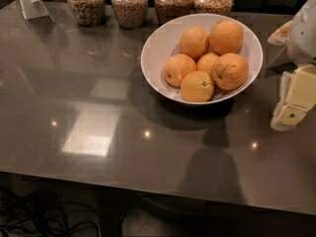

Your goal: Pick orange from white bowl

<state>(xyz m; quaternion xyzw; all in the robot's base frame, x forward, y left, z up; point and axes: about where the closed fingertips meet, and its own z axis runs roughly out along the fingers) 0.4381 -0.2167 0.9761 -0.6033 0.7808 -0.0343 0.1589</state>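
The white bowl [158, 58] stands on the grey table, right of the middle toward the back. It holds several oranges. The orange [230, 71], large and deep orange with dark crease lines, lies at the bowl's right side against the rim. A smaller orange with a stem dot [197, 86] lies at the front, and a large smooth one [226, 36] at the back. My gripper [288, 115], cream-coloured, hangs at the right edge of the camera view. It is to the right of the bowl, a little nearer than it, apart from the bowl and empty.
Several glass jars of grain [129, 5] stand in a row behind the bowl. A white stand [30, 1] is at the back left. The pale thing at the back right is a finger of my gripper. The table's front edge [148, 181] runs across, with cables [44, 216] on the floor below.
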